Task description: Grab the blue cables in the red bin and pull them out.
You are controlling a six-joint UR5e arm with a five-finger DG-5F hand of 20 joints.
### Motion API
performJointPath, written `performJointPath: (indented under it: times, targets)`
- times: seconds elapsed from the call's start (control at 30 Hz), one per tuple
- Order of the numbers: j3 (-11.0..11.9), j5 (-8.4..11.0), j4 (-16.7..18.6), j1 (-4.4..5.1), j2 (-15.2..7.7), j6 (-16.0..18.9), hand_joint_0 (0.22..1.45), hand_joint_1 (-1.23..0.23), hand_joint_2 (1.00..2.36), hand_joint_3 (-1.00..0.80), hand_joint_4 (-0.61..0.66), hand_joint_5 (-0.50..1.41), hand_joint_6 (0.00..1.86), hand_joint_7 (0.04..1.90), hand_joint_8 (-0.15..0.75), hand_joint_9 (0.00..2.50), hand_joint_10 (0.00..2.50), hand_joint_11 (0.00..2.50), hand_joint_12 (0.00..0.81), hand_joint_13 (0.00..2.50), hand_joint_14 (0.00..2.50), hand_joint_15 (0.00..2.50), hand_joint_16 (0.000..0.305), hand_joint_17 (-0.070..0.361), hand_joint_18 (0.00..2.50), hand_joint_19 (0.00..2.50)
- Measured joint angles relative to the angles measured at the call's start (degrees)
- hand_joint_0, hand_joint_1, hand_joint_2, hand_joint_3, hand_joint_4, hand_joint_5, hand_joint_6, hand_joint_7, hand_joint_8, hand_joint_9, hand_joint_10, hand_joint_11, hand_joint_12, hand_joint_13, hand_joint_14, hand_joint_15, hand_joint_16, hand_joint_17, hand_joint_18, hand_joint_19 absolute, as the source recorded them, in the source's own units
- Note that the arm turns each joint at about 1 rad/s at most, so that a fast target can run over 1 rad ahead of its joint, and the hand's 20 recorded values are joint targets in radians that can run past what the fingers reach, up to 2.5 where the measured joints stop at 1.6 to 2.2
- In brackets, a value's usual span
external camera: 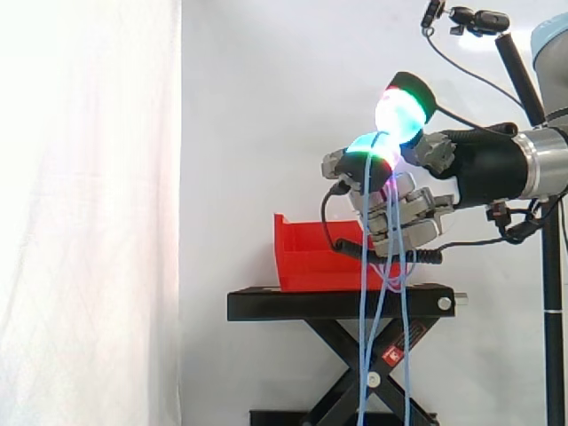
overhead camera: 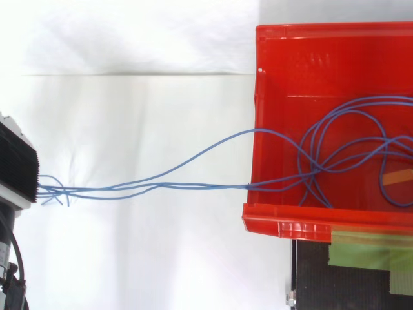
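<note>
While fingers point(external camera: 383, 153) pinch blue cables point(external camera: 365, 231) side-on, top view shows loops in red bin point(overhead camera: 290, 226).

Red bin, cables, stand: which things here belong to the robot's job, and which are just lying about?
Job: blue cables; red bin; hand gripping the cables.
Just there: black stand; green tape on it; white curtain.

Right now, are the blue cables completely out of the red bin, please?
No, several loops of the blue cables lie inside the red bin.
</note>
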Motion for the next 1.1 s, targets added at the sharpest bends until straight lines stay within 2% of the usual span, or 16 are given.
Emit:
performJointPath:
  times: [1.1]
  targets:
    - [0.01,0.00,0.00,0.00,-0.02,0.00,1.08,-0.99,1.01,-0.63,-0.22,0.43,1.83,0.48,0.202,1.06,0.49,1.73,0.301,1.19,1.56,1.33,0.040,0.091,1.23,1.59]
